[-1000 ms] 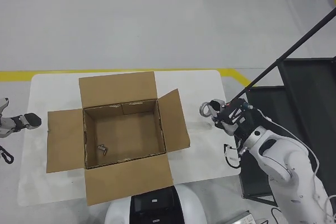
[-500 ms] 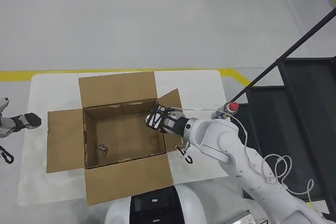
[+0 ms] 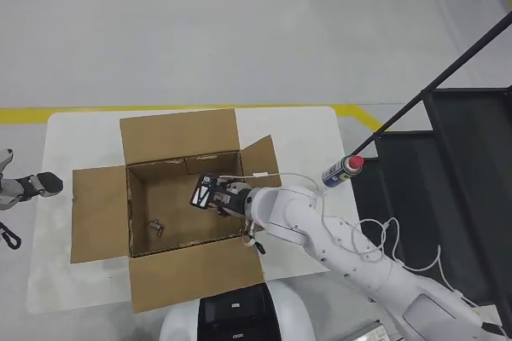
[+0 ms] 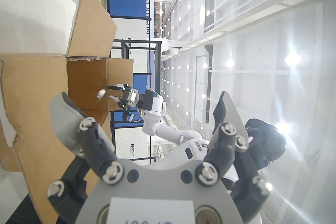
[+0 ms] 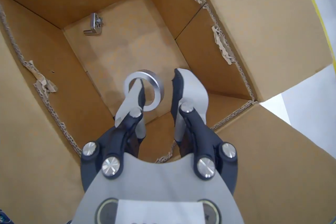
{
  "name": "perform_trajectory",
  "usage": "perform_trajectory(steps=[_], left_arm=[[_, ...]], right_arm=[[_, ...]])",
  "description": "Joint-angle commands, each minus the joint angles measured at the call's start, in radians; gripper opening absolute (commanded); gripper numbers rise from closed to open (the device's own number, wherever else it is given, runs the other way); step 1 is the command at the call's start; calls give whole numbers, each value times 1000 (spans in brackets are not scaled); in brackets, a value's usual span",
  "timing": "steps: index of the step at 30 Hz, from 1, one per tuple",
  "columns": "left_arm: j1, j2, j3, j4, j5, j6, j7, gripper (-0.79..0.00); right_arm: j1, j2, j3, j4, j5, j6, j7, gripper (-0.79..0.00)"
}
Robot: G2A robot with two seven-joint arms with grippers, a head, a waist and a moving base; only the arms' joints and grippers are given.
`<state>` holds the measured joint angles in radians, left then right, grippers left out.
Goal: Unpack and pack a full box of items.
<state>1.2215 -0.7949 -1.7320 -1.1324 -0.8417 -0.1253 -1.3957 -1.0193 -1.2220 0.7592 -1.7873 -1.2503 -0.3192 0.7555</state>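
The right pincer [image 5: 157, 80] is hanging over the right half of the box [image 3: 181, 135], fingers pointing down into it and standing apart. It is squeezing nothing. The ring [image 5: 157, 91] is sitting at one fingertip rather than between the two, and I cannot tell whether it is hooked there or already dropping.

A second ago this pincer was holding the ring out by the counter's right edge. Since then it has been swinging in over the box's right flap to its place above the box floor. By my reading, the packing half of the task is going on and the ring is being delivered, with only the let-go left to finish.

The right arm is reaching in from the counter's right side, forearm crossing the right flap and wrist tipping downward.

A bracket [image 3: 157, 227] is lying on the box floor near its near left corner, well apart from the ring. A can [image 3: 341, 170] is sitting at the right edge of the counter [image 3: 77, 136], still to be packed.

The left pincer [image 4: 141, 99] is waiting wide open and empty off the counter's left edge, where it was before.
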Motion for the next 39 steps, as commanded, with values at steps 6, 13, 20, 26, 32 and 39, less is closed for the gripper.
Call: perform_trajectory(steps=[6, 13, 20, 26, 32, 39], left_arm=[[0, 0, 0, 0, 0, 0, 0, 0], [0, 0, 0, 0, 0, 0, 0, 0], [0, 0, 0, 0, 0, 0, 0, 0], [0, 0, 0, 0, 0, 0, 0, 0], [0, 0, 0, 0, 0, 0, 0, 0], [0, 0, 0, 0, 0, 0, 0, 0]], right_arm=[[-146, 50, 190, -175, 61, -123, -121, 0], [-428, 109, 559, -356, -11, -178, -443, 0], [-689, 128, 847, -226, -45, -149, -845, 0], [-773, 128, 929, -100, -20, -143, -1020, 0], [-781, 128, 934, -92, -20, -147, -1027, 0], [-781, 128, 934, -92, -20, -147, -1027, 0]])
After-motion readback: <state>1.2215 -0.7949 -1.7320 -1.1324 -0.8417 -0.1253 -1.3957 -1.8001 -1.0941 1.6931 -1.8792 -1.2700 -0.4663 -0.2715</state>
